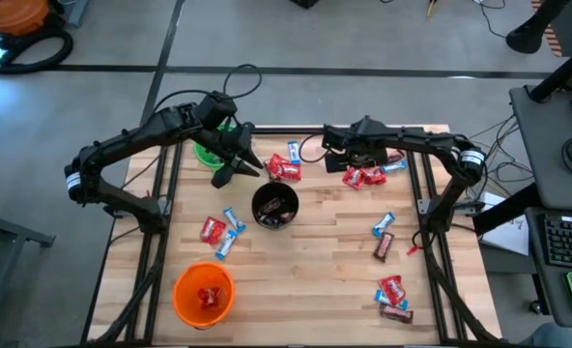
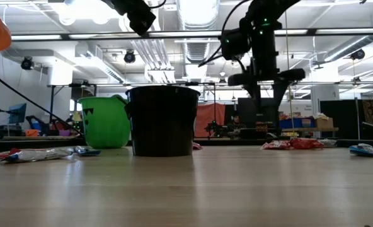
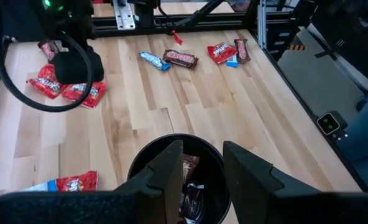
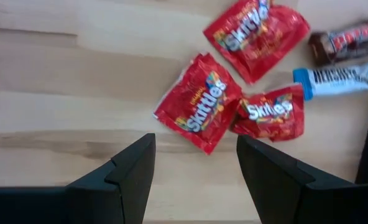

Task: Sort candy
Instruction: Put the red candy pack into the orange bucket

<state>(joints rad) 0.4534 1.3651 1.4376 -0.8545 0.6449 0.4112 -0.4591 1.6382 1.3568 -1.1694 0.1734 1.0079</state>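
Wrapped candy lies scattered on the wooden table (image 1: 315, 261). Three red packets (image 4: 199, 102) lie together under my right gripper (image 4: 195, 140), which hangs open above them, pointing down and touching nothing. A blue-and-white bar (image 4: 336, 78) and a brown bar (image 4: 349, 40) lie beside them. My left gripper (image 3: 202, 152) stands open in the air over the black cup (image 3: 178, 180), which holds dark-wrapped candy. In the high view my left gripper (image 1: 240, 172) is between the green cup (image 1: 209, 155) and the black cup (image 1: 274, 205).
An orange cup (image 1: 205, 293) with red candy stands near the front left. More candy lies left of the black cup (image 1: 218, 232), behind it (image 1: 286, 166), and at the right (image 1: 384, 237) and front right (image 1: 392, 298). Dark frame rails run along the table's sides.
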